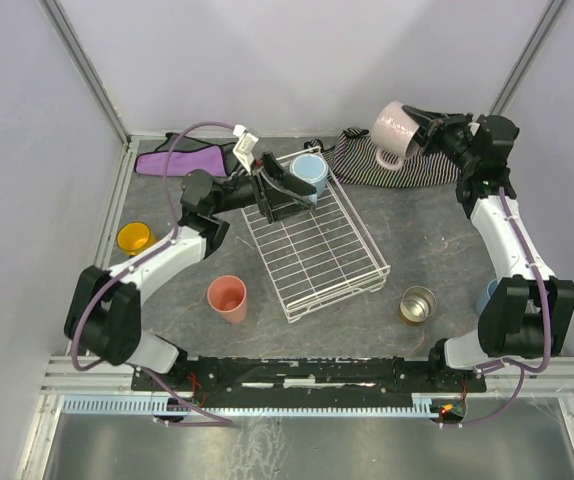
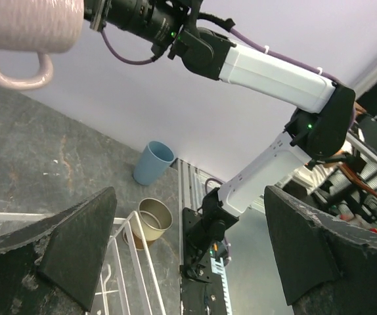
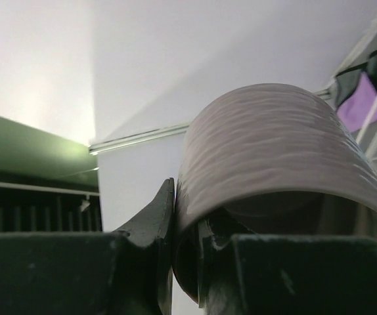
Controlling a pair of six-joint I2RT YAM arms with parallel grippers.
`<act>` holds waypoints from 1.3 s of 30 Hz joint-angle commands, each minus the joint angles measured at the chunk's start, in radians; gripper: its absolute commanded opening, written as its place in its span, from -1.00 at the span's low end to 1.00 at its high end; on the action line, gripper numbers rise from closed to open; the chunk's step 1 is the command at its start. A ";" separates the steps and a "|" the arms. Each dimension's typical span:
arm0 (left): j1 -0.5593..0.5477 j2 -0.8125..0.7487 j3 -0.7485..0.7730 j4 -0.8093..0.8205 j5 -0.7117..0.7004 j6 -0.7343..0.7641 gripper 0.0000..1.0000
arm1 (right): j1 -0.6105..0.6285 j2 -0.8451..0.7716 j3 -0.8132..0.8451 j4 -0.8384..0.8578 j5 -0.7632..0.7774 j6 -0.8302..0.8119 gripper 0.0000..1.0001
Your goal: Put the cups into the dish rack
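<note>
Over the grey table (image 1: 437,230), raised right arm's jaws pinch the pink mug (image 1: 395,131); left jaws gape, empty

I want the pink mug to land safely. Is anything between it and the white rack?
Partly: the left gripper and a light blue mug are at the white wire dish rack's far end, nearest the pale pink handled mug held aloft by the right gripper.

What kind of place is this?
Likely a robot lab booth: a left arm and right arm mounted at a grey tabletop, plain walls boxing it in, a dish rack beside a salmon tumbler.
</note>
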 commanded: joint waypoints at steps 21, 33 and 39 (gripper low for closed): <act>0.021 0.453 0.492 0.565 0.235 -0.449 0.98 | 0.177 -0.251 0.210 0.147 0.006 0.357 -0.99; -0.068 0.415 0.574 0.265 0.104 -0.196 0.94 | 0.246 -0.309 0.156 0.121 0.074 0.287 -0.99; -0.102 0.419 0.582 0.291 0.050 -0.229 0.93 | 0.266 -0.311 0.142 0.139 0.091 0.274 -0.99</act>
